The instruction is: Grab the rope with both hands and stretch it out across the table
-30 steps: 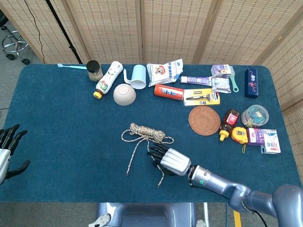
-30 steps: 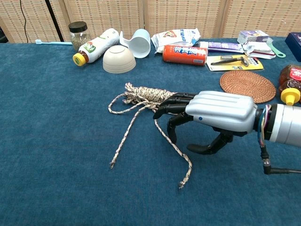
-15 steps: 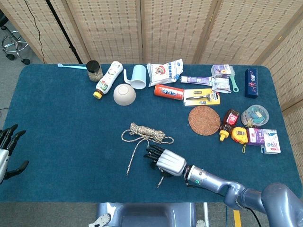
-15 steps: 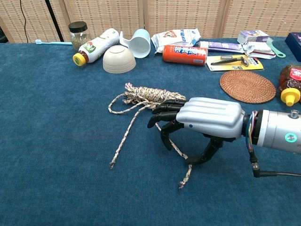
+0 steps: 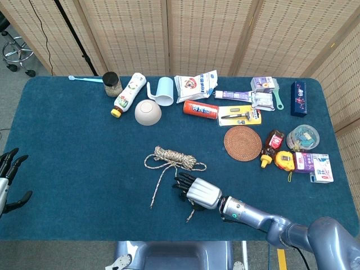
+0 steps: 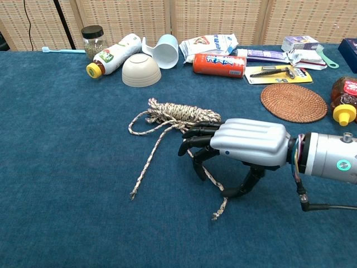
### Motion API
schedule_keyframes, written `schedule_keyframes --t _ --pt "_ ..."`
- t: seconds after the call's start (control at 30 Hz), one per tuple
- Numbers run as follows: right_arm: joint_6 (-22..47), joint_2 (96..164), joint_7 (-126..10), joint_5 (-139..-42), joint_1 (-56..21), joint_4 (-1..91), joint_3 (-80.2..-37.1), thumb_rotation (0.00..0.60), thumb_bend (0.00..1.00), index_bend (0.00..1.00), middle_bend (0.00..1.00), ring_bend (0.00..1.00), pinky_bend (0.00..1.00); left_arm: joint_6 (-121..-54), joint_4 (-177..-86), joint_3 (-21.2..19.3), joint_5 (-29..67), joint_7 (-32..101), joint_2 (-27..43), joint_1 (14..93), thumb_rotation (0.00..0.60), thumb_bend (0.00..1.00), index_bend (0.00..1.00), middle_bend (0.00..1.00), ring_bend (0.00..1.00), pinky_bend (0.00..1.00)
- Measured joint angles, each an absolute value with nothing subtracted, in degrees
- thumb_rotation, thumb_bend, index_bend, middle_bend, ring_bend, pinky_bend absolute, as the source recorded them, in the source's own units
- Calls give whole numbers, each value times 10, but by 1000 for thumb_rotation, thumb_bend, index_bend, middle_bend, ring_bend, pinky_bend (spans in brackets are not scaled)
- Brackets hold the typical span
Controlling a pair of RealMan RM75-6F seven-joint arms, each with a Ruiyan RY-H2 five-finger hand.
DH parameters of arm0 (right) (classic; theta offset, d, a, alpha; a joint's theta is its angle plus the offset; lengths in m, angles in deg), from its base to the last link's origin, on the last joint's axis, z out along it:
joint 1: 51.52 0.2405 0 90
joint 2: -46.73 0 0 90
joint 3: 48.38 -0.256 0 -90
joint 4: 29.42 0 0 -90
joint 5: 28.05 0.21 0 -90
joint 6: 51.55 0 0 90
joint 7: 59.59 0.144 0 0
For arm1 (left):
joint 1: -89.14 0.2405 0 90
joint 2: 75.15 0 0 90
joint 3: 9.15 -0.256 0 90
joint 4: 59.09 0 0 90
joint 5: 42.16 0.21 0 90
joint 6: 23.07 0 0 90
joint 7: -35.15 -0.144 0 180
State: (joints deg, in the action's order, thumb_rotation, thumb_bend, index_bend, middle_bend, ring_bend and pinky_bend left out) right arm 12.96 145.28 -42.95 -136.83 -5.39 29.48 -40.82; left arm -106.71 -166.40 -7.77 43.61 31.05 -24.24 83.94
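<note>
While most of the blue desk point(image 5: 73, 146) lies bare in the middle, a row of clutter runs along its far edge and right side, which leaves the near centre free for stretching a rope. That rope point(image 6: 175, 114) sits near the centre, a short coiled bundle with two loose tails running toward the near edge: one trails to the left, the other passes under the right hand point(image 6: 248, 142).

This right hand reaches in from the near right, palm down, just near of the bundle. Its dark fingers point(image 6: 195, 146) curl down around the right-hand tail, and the thumb presses in from below, so it appears to be pinching that strand against the desk surface; a tail end is the sensible place to hold, since pulling it would draw the coil out.

Far off at the near left edge, the left hand point(image 5: 7, 180) shows only partly, fingers spread and holding nothing, well apart from the rope. It likely has to come across to the left tail before any stretching can begin.

Among the far clutter are a woven round mat point(image 5: 243, 143), a cream bowl point(image 5: 147, 112) and an orange bottle point(image 5: 201, 108).
</note>
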Motion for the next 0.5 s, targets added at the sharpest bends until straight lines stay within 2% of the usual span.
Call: schedule_keyframes --t 0.5 --pt "114 1424 -438 -1356 -44 331 -403 600 296 460 178 48 0 -1062 -1658 -75 432 309 -230 836 600 242 126 0 0 0"
